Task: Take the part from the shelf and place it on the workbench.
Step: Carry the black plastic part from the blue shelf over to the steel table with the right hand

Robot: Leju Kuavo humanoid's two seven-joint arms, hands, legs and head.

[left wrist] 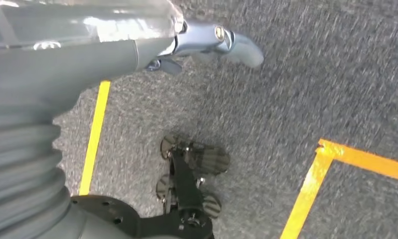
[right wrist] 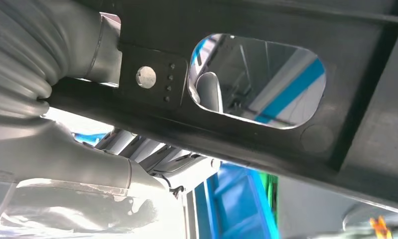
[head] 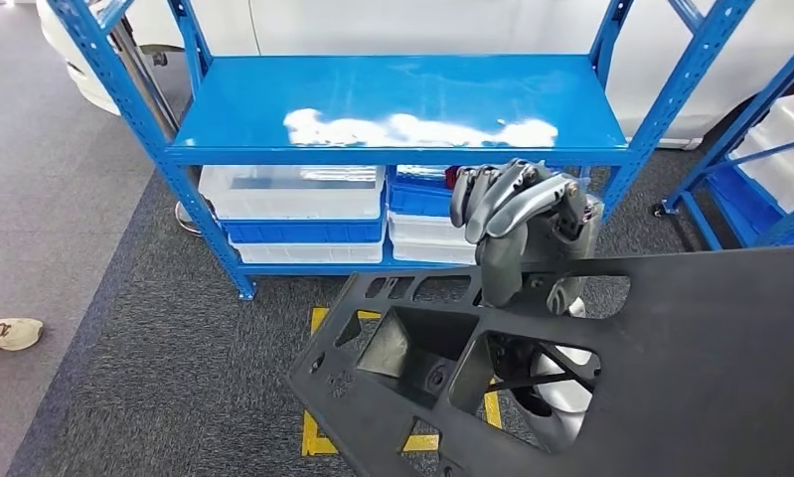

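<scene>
Bright, shelf (head: 402, 104) glare, blurred wrist views

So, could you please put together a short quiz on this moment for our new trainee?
1. True or false: the black part lies on the blue shelf's top board.
2. Which hand grips the part: A) right hand, B) left hand?
3. Fill in: the white bins sit ___ the top board.

Key: 1 false, it is held in front of the shelf; 2 A; 3 under.
</scene>
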